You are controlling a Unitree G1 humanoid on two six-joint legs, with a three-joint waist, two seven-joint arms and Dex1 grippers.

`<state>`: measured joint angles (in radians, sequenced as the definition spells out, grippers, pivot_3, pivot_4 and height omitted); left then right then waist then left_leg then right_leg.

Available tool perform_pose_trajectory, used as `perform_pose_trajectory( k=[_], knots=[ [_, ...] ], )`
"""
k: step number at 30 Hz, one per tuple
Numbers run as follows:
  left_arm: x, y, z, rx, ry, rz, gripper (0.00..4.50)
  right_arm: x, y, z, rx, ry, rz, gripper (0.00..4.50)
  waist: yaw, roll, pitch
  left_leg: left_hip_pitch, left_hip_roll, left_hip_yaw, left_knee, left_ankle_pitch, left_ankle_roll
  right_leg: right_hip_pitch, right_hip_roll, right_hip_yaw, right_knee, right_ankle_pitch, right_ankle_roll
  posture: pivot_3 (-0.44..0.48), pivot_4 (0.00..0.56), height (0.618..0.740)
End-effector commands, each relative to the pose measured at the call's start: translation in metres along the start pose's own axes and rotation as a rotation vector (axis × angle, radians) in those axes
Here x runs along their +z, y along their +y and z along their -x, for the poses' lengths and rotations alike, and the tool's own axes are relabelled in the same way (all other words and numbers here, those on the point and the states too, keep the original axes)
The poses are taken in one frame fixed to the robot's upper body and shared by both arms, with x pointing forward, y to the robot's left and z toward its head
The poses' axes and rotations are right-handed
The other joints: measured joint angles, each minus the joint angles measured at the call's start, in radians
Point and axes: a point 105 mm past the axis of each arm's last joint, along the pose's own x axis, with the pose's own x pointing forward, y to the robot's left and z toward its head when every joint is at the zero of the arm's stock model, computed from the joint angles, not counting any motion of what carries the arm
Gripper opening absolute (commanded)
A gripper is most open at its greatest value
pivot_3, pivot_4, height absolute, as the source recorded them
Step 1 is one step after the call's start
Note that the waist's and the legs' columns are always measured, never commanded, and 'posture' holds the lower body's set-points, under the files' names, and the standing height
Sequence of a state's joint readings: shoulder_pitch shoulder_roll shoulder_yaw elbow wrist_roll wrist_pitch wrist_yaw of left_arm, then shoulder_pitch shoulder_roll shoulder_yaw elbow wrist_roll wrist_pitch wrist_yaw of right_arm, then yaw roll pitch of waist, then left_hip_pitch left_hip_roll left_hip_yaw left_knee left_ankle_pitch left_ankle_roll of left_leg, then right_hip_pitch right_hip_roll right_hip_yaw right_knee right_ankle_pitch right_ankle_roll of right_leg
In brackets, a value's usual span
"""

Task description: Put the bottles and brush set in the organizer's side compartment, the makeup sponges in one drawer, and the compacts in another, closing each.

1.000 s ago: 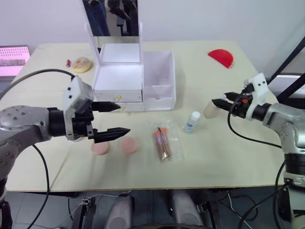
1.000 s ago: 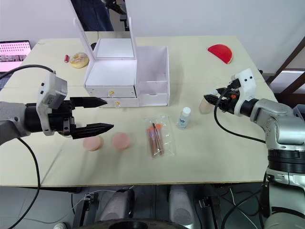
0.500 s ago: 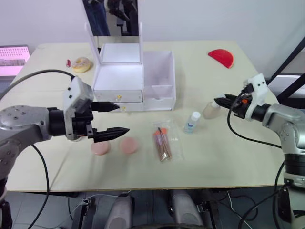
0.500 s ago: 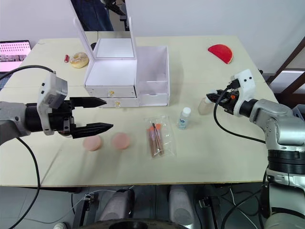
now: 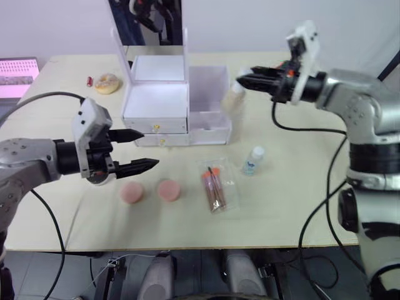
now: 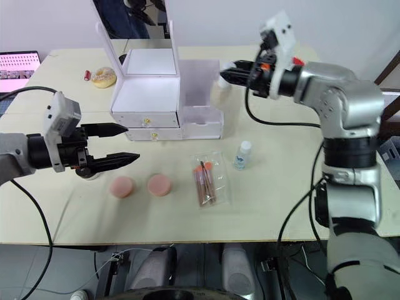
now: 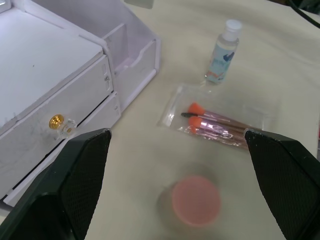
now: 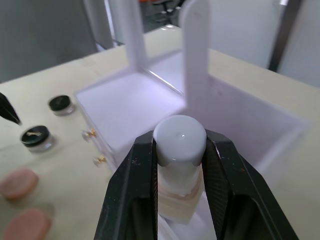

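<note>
Two arms up. Left gripper (image 5: 139, 150) hovers low over the bench (image 5: 294, 187) in front of the organizer (image 5: 178, 103), jaws spread wide, nothing in them. Just right of and below it lie the two makeup sponges (image 5: 150, 191), flat on the bench, side by side. Both drawers look shut, gold knobs (image 7: 56, 121) facing the left arm. Two compacts (image 8: 37, 136) sit on the bench near the drawer fronts, seen from the right wrist camera. Next right: brush set (image 5: 214, 188) in its clear pouch, long axis running roughly front to back, then the clear bluish bottle (image 5: 252, 160) upright beside it, well apart from either gripper.

Right gripper (image 5: 245, 82) is raised at the organizer's right edge, jaws clenched on the beige bottle (image 8: 179, 165) just under its white cap. Bottle hangs about upright, long axis vertical, at the right wall of the side compartment (image 5: 209, 94); right wrist camera shows the white bin directly below and ahead. Judgement: step in hand is dropping this bottle in; bin lies slightly left of and under the jaws, so a short shift left then lower. Risk: clipping the bin wall. Red half-circle piece (image 6: 299, 61) is mostly hidden behind the right arm.
</note>
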<state>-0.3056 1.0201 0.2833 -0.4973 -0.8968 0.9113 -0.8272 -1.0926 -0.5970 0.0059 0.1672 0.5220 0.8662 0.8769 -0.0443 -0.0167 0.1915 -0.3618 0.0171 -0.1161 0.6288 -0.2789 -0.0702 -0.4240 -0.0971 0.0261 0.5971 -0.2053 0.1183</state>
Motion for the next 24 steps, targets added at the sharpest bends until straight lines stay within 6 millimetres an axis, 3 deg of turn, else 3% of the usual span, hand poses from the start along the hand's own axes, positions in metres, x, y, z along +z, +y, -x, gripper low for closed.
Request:
perform_pose_trajectory(
  k=[1,11,24],
  knots=[
    [0.009,0.002,0.007,0.044,-0.019,-0.044,4.5,0.005,0.005,-0.013,0.045,0.003,0.06,0.73,0.0,0.0,0.0,0.0,0.0,0.0,0.0,0.0,0.0,0.0,0.0,0.0,0.0,0.0,0.0,0.0,0.15,0.739],
    [0.011,-0.005,0.009,0.057,-0.024,-0.05,4.5,-0.036,-0.009,-0.035,0.028,0.147,0.142,0.73,-0.001,0.0,0.0,-0.002,0.0,0.0,0.0,0.0,0.0,-0.001,0.0,0.0,0.0,0.001,0.002,0.0,0.15,0.739],
    [0.011,-0.006,0.01,0.06,-0.024,-0.049,4.5,-0.072,-0.024,-0.036,-0.025,0.242,0.129,0.73,-0.001,0.0,0.0,-0.002,0.0,0.0,0.001,0.0,0.0,-0.002,0.0,0.0,0.0,0.001,0.002,0.0,0.15,0.739]
  ],
)
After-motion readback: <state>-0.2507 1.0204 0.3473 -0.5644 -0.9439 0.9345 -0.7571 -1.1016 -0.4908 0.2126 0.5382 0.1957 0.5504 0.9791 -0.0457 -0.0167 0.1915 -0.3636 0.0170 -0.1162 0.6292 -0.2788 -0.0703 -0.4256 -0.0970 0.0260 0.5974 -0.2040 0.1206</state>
